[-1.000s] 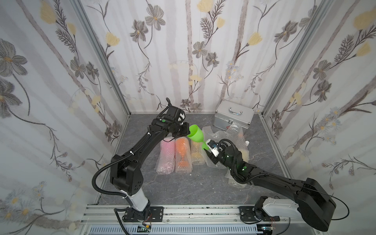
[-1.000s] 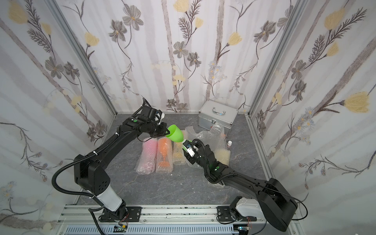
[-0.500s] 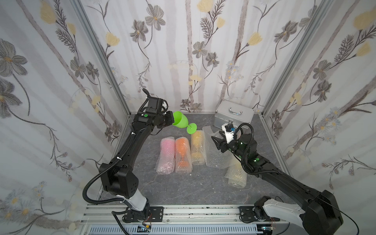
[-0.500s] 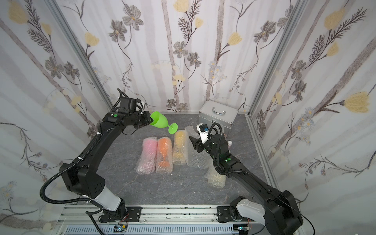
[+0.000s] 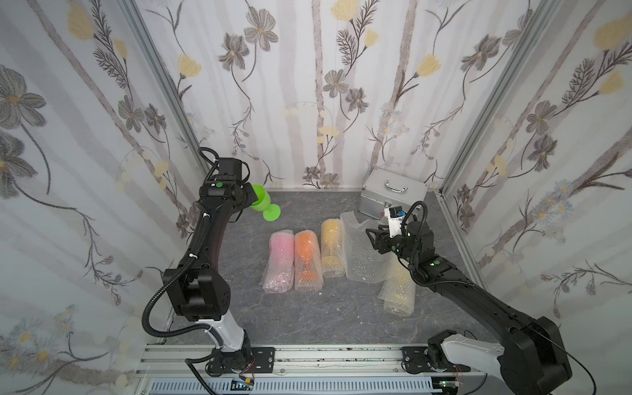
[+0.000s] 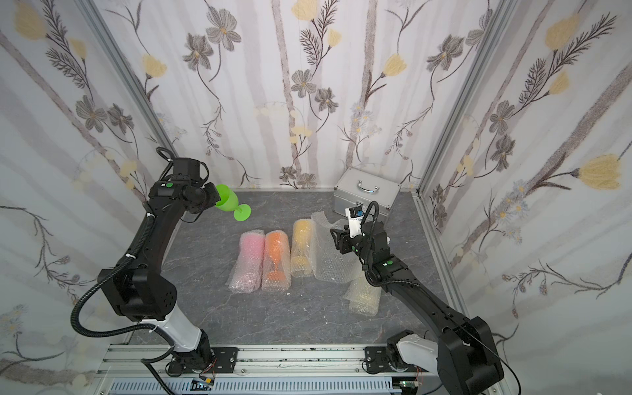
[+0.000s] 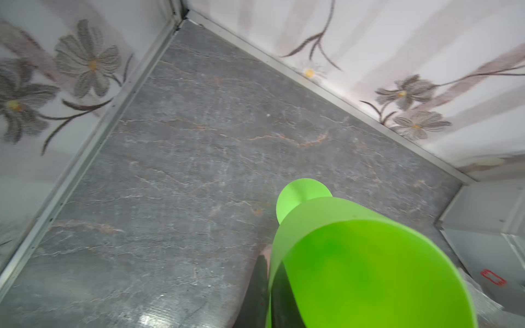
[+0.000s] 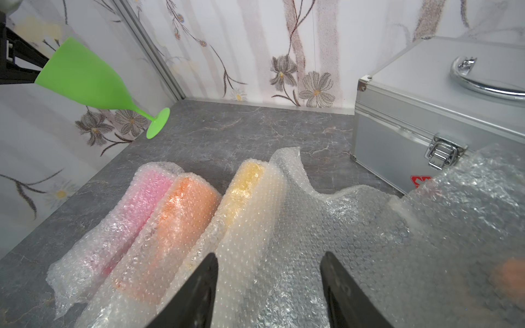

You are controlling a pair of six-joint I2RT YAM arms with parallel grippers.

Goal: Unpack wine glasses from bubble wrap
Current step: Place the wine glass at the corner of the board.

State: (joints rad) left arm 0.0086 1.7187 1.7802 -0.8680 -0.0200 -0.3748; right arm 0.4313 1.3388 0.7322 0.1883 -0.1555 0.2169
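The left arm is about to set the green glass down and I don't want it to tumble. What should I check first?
1. Grip: left tool shut on the green goblet at its bowl rim: ok.
2. Goblet free of wrap: ok.
3. Goblet upright: not ok. It is tilted, with the foot pointing down and sideways.
4. Bare tabletop beneath it: ok.
5. The right tool is open, empty and apart from the goblet, over the flat bubble wrap sheet: ok.
6. Grip firm enough: cannot tell.

black arms (image 5: 205, 246), white bases (image 5: 229, 331), green dots (image 5: 219, 185), ribbed cables (image 5: 145, 313).
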